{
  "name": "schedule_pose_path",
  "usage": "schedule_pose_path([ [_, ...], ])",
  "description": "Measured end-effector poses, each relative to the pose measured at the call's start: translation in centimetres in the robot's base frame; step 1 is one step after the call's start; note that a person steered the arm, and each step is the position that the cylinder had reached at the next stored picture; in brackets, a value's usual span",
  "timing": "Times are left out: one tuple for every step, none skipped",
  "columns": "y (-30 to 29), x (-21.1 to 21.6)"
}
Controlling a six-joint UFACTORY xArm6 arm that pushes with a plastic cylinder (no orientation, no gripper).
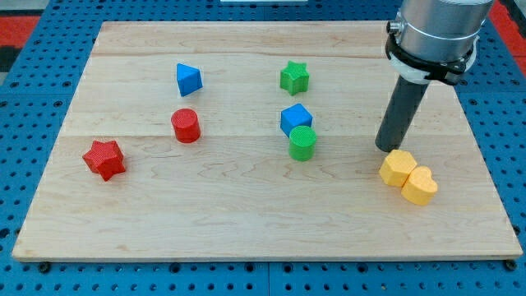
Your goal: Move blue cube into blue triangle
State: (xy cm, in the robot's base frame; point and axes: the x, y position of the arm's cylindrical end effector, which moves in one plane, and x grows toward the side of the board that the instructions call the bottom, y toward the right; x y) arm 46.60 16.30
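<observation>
A pale wooden board (246,214) lies on a blue pegboard table (33,99). The dark rod's tip (386,148) rests at about three o'clock on the board, just at eleven o'clock of a yellow hexagonal block (398,167), which touches a yellow heart-shaped block (420,186). Well off at nine o'clock from the tip sits the blue cube (296,118), with a green cylinder (302,143) touching it at six o'clock and a green star (294,77) at twelve. The blue triangle (188,79) sits farther toward nine o'clock, above a red cylinder (186,126). A red star (104,159) lies at eight o'clock.

Blue cube (295,118) near board centre, flat on the wood, blue triangle (188,79) well apart toward the view's upper left
</observation>
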Motion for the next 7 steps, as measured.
schedule_pose_path([
  [-1.3, 0.0],
  [-4.4, -0.3],
  [-8.6, -3.2],
  [-15.1, -5.4],
  [-20.0, -5.9],
  [-23.5, -6.9],
  [-24.6, -7.8],
])
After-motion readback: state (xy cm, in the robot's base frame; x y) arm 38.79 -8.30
